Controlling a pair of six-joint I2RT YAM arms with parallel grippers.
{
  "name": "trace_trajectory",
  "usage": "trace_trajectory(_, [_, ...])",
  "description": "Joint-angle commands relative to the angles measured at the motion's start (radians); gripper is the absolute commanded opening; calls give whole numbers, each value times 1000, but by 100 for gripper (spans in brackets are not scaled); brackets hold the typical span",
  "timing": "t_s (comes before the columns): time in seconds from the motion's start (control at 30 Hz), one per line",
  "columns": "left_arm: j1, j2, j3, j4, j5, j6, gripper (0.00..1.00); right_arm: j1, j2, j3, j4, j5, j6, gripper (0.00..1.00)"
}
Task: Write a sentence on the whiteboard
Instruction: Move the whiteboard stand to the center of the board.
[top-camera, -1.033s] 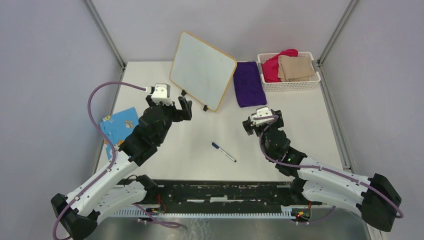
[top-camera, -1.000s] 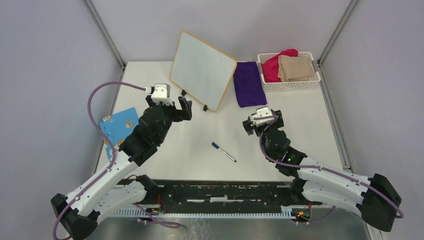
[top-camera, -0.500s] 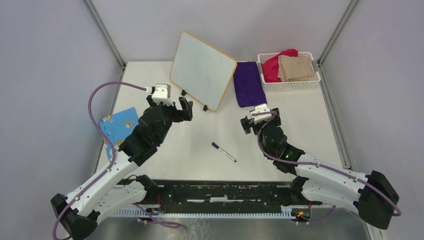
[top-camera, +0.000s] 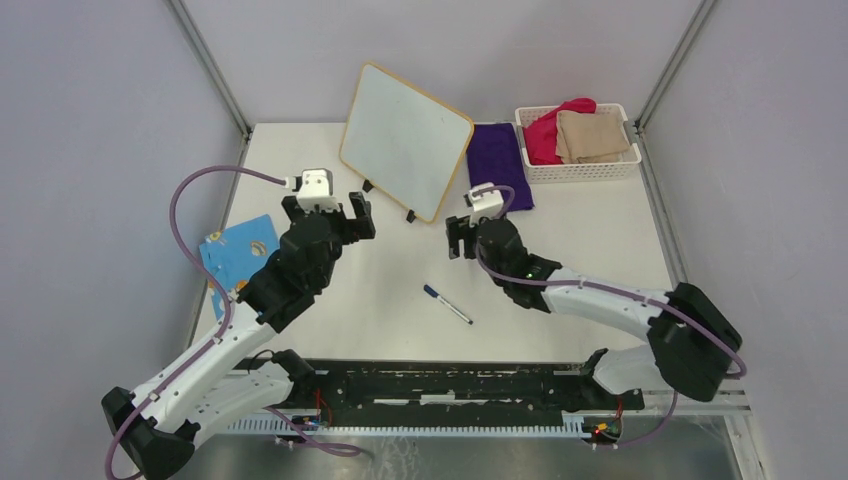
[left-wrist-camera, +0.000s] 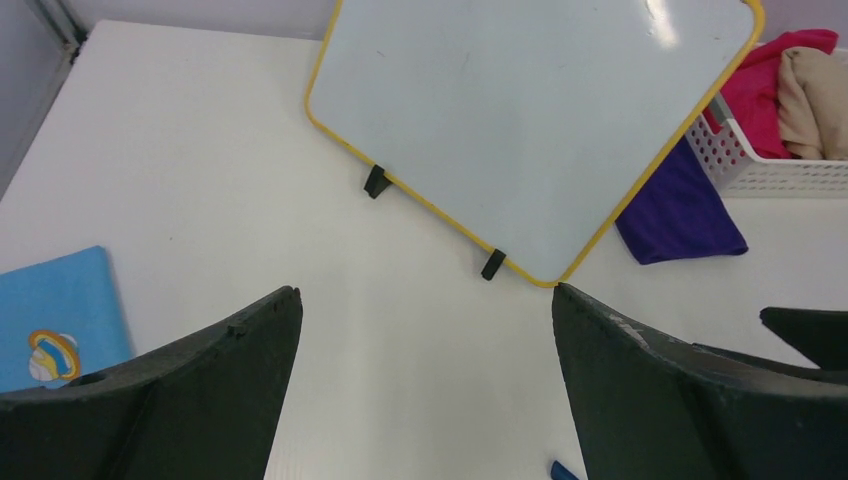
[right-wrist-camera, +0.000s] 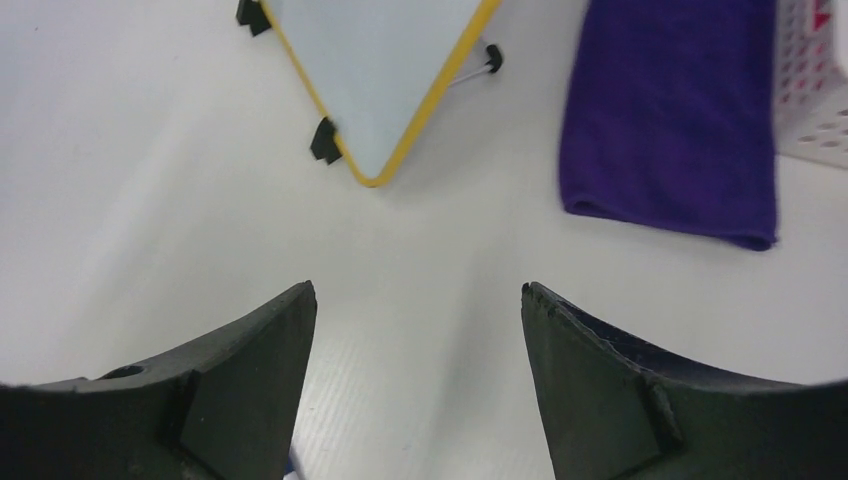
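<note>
The whiteboard (top-camera: 405, 140) stands tilted on small black feet at the back middle of the table. Its yellow-framed face (left-wrist-camera: 530, 110) is plain white, and no sentence is in view on it. A blue-capped marker (top-camera: 447, 304) lies on the table in front, apart from both grippers. My left gripper (top-camera: 326, 210) hovers left of the board's near edge, open and empty (left-wrist-camera: 424, 291). My right gripper (top-camera: 465, 235) hangs just before the board's lower corner (right-wrist-camera: 370, 60), open with nothing between its fingers (right-wrist-camera: 417, 286).
A purple cloth (top-camera: 498, 165) lies flat right of the board. A white basket (top-camera: 630, 160) with red and beige cloths sits at the back right. A blue patterned card (top-camera: 238, 250) lies by the left table edge.
My right arm has swung left and forward, from the right middle of the table to the board's near corner, and its jaws have narrowed a little. The left gripper shifted slightly left.
</note>
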Motion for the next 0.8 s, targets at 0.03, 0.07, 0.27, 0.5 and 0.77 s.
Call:
trace_trajectory(0.03, [-3, -21, 47, -4, -153, -62, 100, 67, 183, 180, 0, 17, 147, 80])
trace_trajectory(0.07, [-2, -27, 46, -5, -170, -64, 100, 72, 231, 219, -13, 26, 171, 80])
trace_trajectory(0.27, [-3, -78, 33, 3, -253, -75, 100, 83, 502, 491, -159, 94, 372, 78])
trace_trajectory(0.5, [-4, -105, 38, -28, -330, -140, 99, 106, 717, 736, -331, 180, 510, 77])
trace_trajectory(0.77, [-3, -129, 38, -35, -324, -165, 98, 110, 859, 918, -482, 240, 604, 75])
